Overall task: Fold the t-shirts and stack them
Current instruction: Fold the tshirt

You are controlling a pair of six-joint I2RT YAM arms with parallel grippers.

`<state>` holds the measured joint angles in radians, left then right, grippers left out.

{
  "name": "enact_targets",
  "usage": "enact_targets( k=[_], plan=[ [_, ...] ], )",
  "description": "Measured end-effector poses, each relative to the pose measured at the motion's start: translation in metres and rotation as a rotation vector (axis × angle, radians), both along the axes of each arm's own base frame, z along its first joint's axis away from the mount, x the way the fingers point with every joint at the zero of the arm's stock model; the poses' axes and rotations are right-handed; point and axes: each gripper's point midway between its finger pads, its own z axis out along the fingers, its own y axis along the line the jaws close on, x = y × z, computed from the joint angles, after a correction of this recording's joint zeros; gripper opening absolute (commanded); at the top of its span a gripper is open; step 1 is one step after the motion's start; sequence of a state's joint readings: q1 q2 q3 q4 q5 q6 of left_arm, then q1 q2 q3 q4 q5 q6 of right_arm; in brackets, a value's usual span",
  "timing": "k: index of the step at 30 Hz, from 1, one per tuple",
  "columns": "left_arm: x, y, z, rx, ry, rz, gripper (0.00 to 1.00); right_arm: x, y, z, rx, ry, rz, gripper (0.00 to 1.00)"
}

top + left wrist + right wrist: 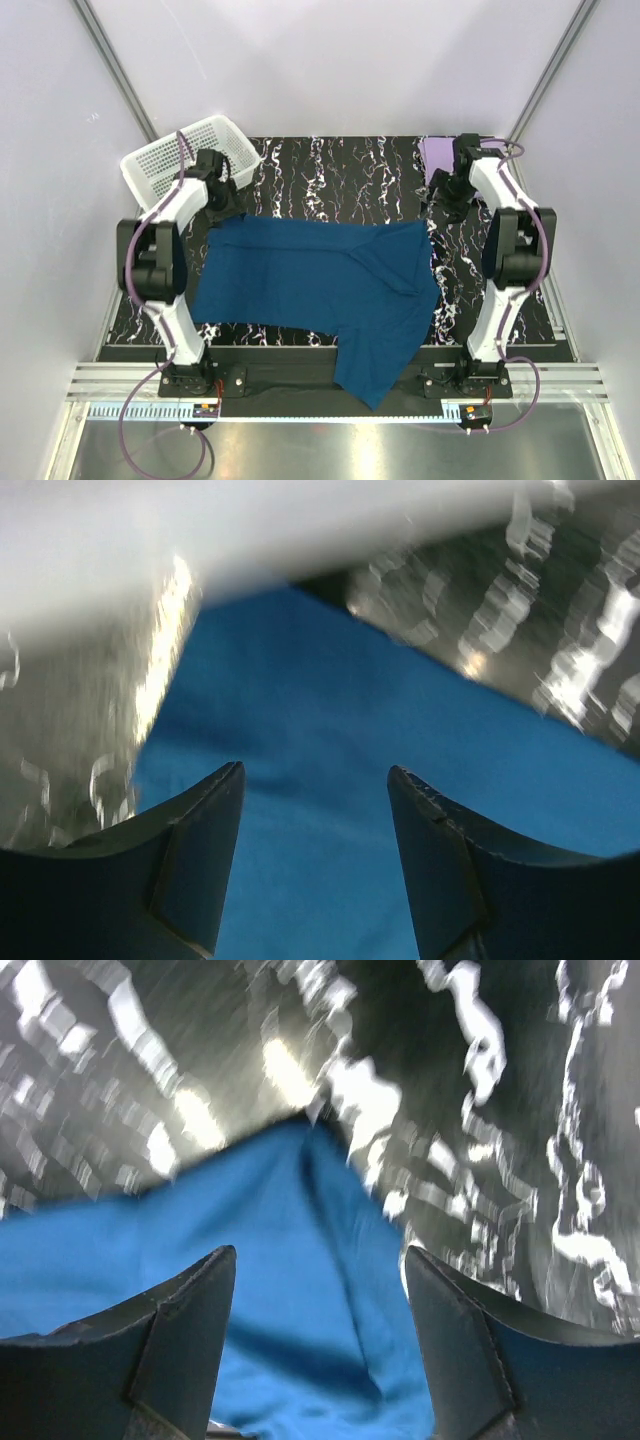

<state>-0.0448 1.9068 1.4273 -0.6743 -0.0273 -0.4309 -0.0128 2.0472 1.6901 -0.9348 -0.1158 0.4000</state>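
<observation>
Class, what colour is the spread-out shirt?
The shirt is dark teal-blue, clearest in the top external view.

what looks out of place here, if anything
The blue t-shirt lies askew. One end droops off the near edge of the table between the arm bases, and a flap is folded over on its right side. The lavender shirt sits apart in the far right corner.

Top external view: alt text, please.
A dark blue t-shirt lies spread on the marbled table, draping over the near edge. Left gripper and right gripper are near its far corners; white basket far left, lavender shirt far right.
</observation>
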Motion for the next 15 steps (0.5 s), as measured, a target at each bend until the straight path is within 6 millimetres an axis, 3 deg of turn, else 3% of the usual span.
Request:
enact_targets(
  k=[3,7,9,11,15],
  plan=[
    [-0.018,-0.013,0.034,-0.009,-0.065,-0.028,0.62,-0.022,0.021,0.034,-0.014,-0.048,0.081,0.67],
    [-0.054,-0.037,0.084,-0.056,-0.182,-0.091,0.55,-0.073,0.092,0.066,0.010,-0.120,0.305,0.58],
    [-0.074,-0.052,0.104,-0.096,-0.229,-0.127,0.54,-0.103,0.125,0.065,0.033,-0.111,0.423,0.54],
    [-0.090,-0.066,0.112,-0.126,-0.247,-0.155,0.54,-0.130,0.148,0.055,0.036,-0.073,0.520,0.51],
    [-0.123,-0.093,0.109,-0.176,-0.229,-0.203,0.53,-0.168,0.161,0.026,-0.019,0.023,0.619,0.56]
  ],
)
